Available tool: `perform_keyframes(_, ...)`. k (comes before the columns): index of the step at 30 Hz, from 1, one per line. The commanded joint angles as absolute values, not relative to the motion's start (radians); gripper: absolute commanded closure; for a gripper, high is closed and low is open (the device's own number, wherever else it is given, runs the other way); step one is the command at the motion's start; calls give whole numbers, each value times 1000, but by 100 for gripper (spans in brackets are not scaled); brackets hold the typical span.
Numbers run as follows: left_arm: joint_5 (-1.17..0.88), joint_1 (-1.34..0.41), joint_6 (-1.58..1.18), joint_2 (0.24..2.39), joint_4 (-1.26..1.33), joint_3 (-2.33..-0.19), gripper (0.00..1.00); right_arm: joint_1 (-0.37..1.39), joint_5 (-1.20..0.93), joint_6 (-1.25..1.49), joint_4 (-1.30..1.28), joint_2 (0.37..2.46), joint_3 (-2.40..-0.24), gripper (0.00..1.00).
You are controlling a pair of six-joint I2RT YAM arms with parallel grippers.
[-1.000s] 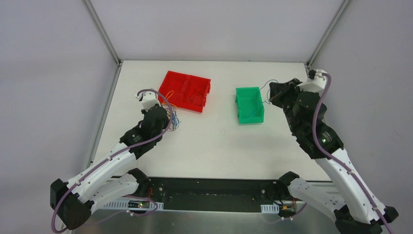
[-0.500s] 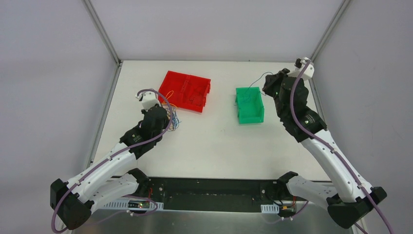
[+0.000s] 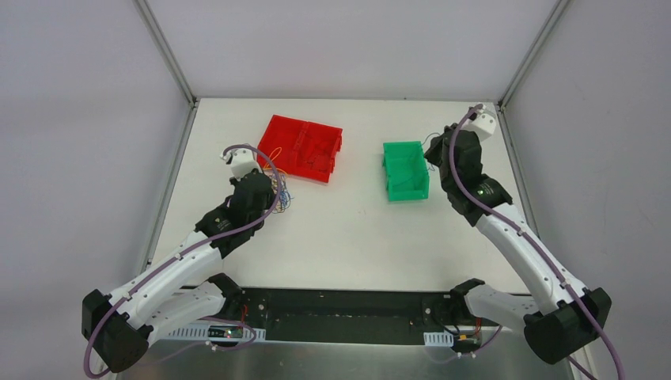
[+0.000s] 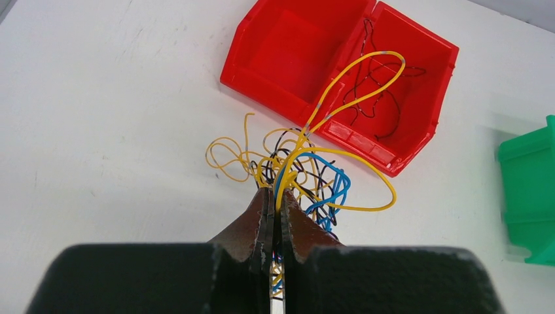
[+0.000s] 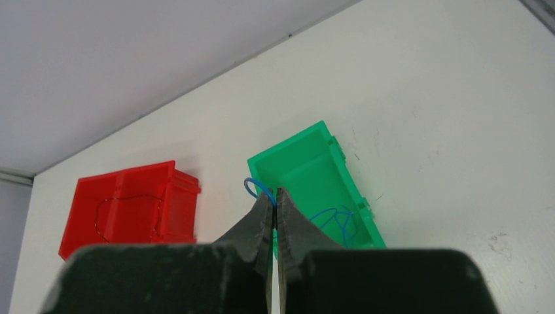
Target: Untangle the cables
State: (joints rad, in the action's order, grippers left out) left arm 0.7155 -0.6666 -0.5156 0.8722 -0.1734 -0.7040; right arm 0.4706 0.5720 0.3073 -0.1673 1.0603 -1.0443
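A tangle of thin yellow, blue and dark cables [image 4: 302, 171] hangs from my left gripper above the white table in front of the red bin [image 4: 294, 46]. My left gripper [image 4: 275, 194] is shut on the near side of the tangle; in the top view [image 3: 274, 187] it is at the bin's near left corner. One long yellow loop reaches over the bin's rim. A dark wire [image 4: 381, 88] lies in the bin's right compartment. My right gripper [image 5: 275, 193] is shut on a thin blue wire [image 5: 255, 186] above the green bin [image 5: 307, 163]. More blue wire [image 5: 341, 221] lies inside that bin.
The red bin [image 3: 305, 146] stands at the back left and the green bin [image 3: 406, 170] at the back middle-right. My right gripper [image 3: 432, 155] is at the green bin's right side. The enclosure's walls and metal posts border the table.
My right arm has swung down and in at the green bin's right side, carrying the blue wire over the bin. The left arm and the tangle have not moved.
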Motion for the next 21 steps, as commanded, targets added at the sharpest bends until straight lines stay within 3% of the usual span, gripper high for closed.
perform_keyframes(1,739,-669,-508,874,-150,-713,100,469,475,332,-114,1112,-1034,100)
perform_keyframes(12,737,-669,-508,866,-149,-710,100,428,422,369,-230,1383,-1147,100)
perform_keyframes(21,729,-669,-505,855,-150,-708,100,355,557,420,-335,1539,-1184,100)
